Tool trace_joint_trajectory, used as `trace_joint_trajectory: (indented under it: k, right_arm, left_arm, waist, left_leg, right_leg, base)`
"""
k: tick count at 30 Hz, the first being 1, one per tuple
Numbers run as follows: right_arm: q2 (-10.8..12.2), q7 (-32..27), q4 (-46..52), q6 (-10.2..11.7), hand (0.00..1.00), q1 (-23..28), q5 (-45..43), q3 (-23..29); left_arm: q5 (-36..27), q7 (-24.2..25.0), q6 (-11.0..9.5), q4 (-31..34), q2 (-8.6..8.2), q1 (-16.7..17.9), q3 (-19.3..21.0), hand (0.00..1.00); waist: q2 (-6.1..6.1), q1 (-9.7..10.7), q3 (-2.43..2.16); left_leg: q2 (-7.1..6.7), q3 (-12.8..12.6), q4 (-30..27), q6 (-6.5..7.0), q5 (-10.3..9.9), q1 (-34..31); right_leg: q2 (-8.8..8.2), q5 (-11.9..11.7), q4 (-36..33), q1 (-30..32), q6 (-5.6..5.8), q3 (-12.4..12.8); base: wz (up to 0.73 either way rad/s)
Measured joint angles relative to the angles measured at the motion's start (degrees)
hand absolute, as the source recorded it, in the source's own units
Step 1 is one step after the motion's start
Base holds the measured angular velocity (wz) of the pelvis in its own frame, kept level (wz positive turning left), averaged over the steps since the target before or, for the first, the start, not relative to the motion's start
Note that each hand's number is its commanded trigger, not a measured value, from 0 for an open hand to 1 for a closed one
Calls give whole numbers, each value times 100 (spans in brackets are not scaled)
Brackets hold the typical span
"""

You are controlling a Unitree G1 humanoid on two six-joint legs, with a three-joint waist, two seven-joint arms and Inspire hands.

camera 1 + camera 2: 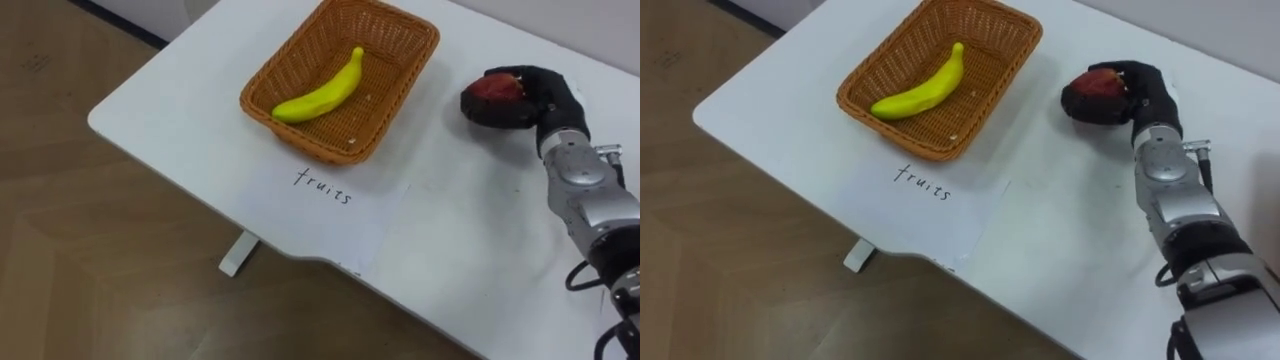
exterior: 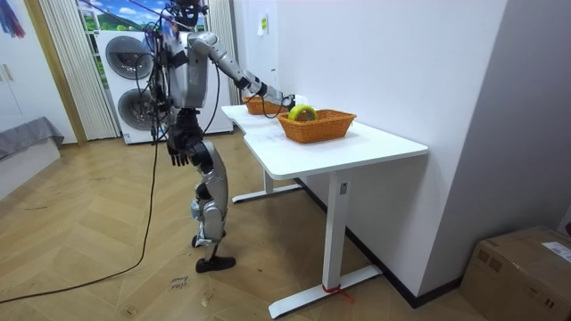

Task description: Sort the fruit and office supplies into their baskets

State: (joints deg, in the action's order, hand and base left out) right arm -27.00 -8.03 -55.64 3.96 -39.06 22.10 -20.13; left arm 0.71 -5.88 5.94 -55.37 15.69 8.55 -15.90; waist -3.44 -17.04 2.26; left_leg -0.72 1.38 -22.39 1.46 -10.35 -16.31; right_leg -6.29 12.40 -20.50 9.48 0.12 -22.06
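Right hand closed round a red fruit on the white table, 1 banana already in the wicker basket.

The robot stands at the table's end near 2 stacked washing machines, right arm stretched out over the top; its dark fingers curl round the red fruit, which sits low at the tabletop just to the right of the basket and apart from it; a handwritten paper sheet lies in front of that basket; a 2nd basket further along holds something yellow-green; the left hand hangs by its hip.
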Motion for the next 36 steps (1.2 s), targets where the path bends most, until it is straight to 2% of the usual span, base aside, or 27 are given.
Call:
trace_joint_trajectory:
  k: [3, 6, 7, 8, 13, 16, 21, 23, 26, 29, 30, 31, 32, 36]
  right_arm:
    - [6, 213, 83, -114, 100, 6, -28, 1]
    - [2, 320, 264, -232, 100, 11, -18, 2]
    - [2, 345, 319, -239, 100, 11, -14, 3]
    - [-11, 372, 440, -277, 100, 14, -11, 11]
    - [-113, 423, 1496, -288, 100, 309, -22, 12]
    - [-114, 447, 1962, -289, 100, 321, -126, 32]
    - [-129, 444, 2672, -319, 100, 332, -276, 346]
    - [-138, 429, 2888, -346, 100, 332, -264, 387]
    - [-136, 419, 3036, -350, 100, 333, -216, 376]
    - [-135, 430, 3046, -351, 100, 333, -209, 375]
    - [-135, 431, 3045, -351, 100, 333, -206, 370]
    - [-135, 432, 3042, -357, 100, 335, -210, 337]
    - [-128, 428, 3058, -383, 100, 345, -222, 325]
    - [-107, 318, 3371, -424, 100, 519, -311, 324]
  left_arm:
    - [17, 104, -19, 31, 1, 88, 86, 0]
    - [80, 152, -21, 41, -1, 290, 355, 0]
    - [133, 152, -11, 42, 4, 392, 478, 0]
    - [140, 152, -10, 45, 10, 474, 575, 0]
    - [280, 163, -9, 27, 20, 577, 727, 0]
    - [345, 195, -11, 17, 15, 634, 913, 0]
    - [509, 264, 28, 12, 13, 899, 952, 0]
    - [599, 273, 55, 6, 12, 942, 983, 0]
    - [638, 326, 110, -38, 9, 1018, 1126, 0]
    - [641, 420, 117, -125, 15, 1024, 1161, 0]
    - [641, 426, 117, -128, 15, 1023, 1161, 0]
    - [652, 425, 119, -133, 15, 1038, 1161, 0]
    - [692, 424, 123, -149, 7, 1045, 1161, 0]
    - [783, 407, 128, -145, -40, 1045, 1161, 0]
  waist:
    - [25, 108, -60]
    - [18, 201, -66]
    - [9, 285, -78]
    - [-11, 390, -109]
    - [-59, 551, -171]
    - [-52, 654, -191]
    - [-52, 756, -234]
    - [-68, 745, -242]
    - [-107, 725, -226]
    - [-173, 681, -238]
    - [-186, 669, -224]
    - [-171, 637, -186]
    - [-204, 614, -192]
    - [-177, 573, -175]
  left_leg:
    - [4, -12, 107, -8, 6, 130]
    - [3, -69, 208, -14, 12, 314]
    - [2, -73, 251, -14, 12, 408]
    - [-1, -77, 270, -13, 11, 452]
    - [-4, -102, 450, -14, 10, 814]
    - [-21, -115, 525, -22, 11, 1069]
    - [-44, -110, 676, -30, 15, 1456]
    - [-51, -108, 719, -30, 15, 1546]
    - [-69, -107, 822, -31, 15, 1777]
    - [-82, -90, 875, -31, 15, 1893]
    - [-84, -89, 875, -31, 15, 1907]
    - [-93, -55, 874, -31, 15, 1938]
    - [-97, -34, 875, -31, 14, 1946]
    - [-113, 38, 877, -33, 3, 1979]
  right_leg:
    - [-18, 2, 2, -80, 4, -7]
    - [-46, 8, 5, -208, 12, -7]
    - [-54, 15, 26, -300, 23, -15]
    - [-48, 16, 97, -366, 25, -26]
    - [-11, 22, 285, -759, 48, -11]
    - [44, 14, 472, -1098, 59, -31]
    - [40, 31, 595, -1471, 95, -143]
    - [42, 38, 633, -1563, 106, -137]
    - [40, 47, 707, -1783, 130, -141]
    - [44, 45, 781, -1901, 143, -149]
    - [45, 44, 785, -1925, 145, -151]
    - [46, 41, 791, -1974, 150, -161]
    - [44, 38, 788, -1985, 155, -184]
    - [39, 34, 791, -2062, 163, -255]
  base:
    - [-1]
    - [-8]
    - [0]
    - [4]
    - [0]
    - [9]
    - [7]
    - [0]
    - [0]
    - [3]
    - [4]
    - [7]
    - [8]
    - [10]
